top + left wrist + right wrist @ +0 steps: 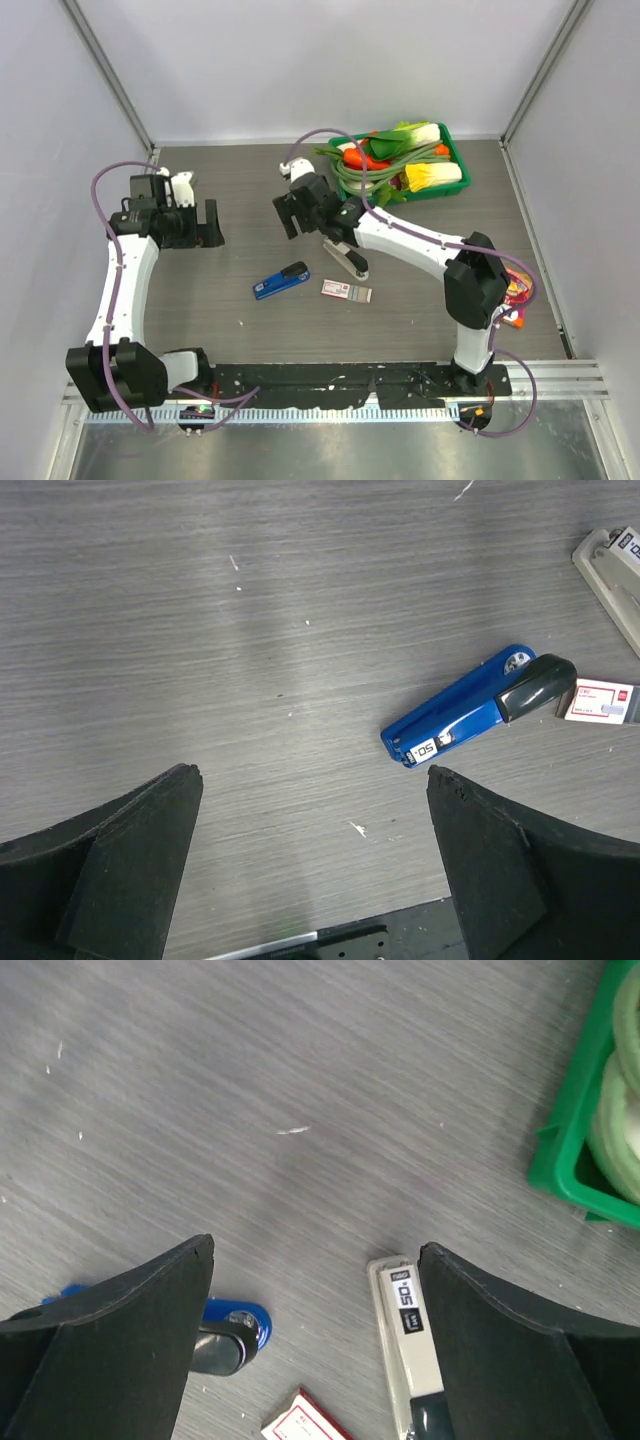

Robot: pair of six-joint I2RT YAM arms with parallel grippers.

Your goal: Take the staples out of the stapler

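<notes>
Two staplers are lying mid-frame on the grey bench in the overhead view: a blue stapler at left and a grey stapler just to its right and slightly higher. A small white-and-pink box is resting beneath the grey one's lower end. The left end effector is hanging at the left of the frame, spread wide and gripping nothing, well apart from the blue stapler. The right end effector is hovering near the grey stapler's upper end, equally wide and empty (a green tray of vegetables is sitting at upper right). The staples themselves cannot be made out. A tiny silvery sliver is lying on bare bench, too small to identify.
</notes>
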